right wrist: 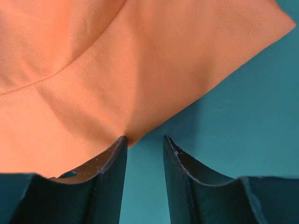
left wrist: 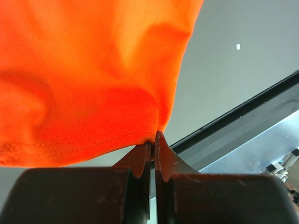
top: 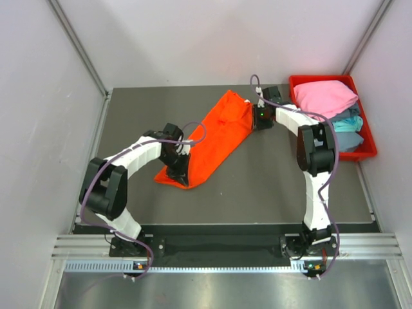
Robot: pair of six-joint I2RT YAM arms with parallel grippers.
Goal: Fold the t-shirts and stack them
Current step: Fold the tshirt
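Left wrist view shows the left hand (left wrist: pixel 153 140) with its two fingers pressed together on the stitched hem of the orange t-shirt (left wrist: pixel 93 70), pinching a corner of the cloth right at the tips. The fabric spreads up and to the left from that pinch, and the grey surface (left wrist: pixel 233 70) shows beyond its right edge.

Right wrist view shows the right hand (right wrist: pixel 145 142) with its fingers apart and a clear gap between them. The shirt's edge meets the tip of one finger, and the other finger stands over bare surface. No cloth lies between the two.

From the top external view, the orange t-shirt lies on the surface as a long band running diagonally from near-left to far-right. The left hand is at its near-left end and the right hand at its far-right end.

Just beyond the right arm, at the far right of the surface, sits a red bin (top: pixel 309 79). It holds a pink t-shirt (top: pixel 325 96) on top, with a light teal one (top: pixel 353 122) and a grey-blue one (top: pixel 347 140) bunched beside it.
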